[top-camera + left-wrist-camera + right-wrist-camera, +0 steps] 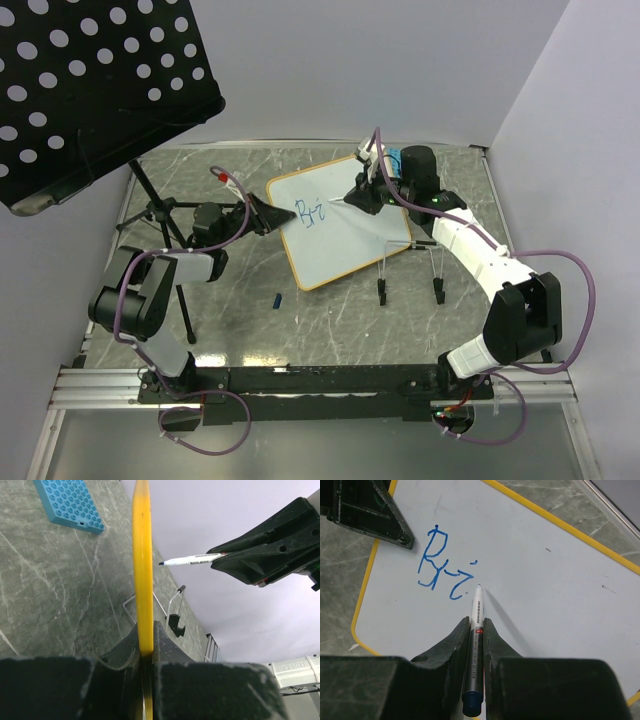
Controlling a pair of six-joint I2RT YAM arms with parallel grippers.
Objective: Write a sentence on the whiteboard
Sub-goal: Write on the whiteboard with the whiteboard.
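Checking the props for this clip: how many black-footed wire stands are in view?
1. In the top view, the stand's two black feet sit side by side on the table, just in front of the whiteboard. Others may be hidden.

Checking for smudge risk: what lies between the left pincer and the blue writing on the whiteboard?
Nothing: the right wrist view shows only bare whiteboard between the left pincer and the blue writing.
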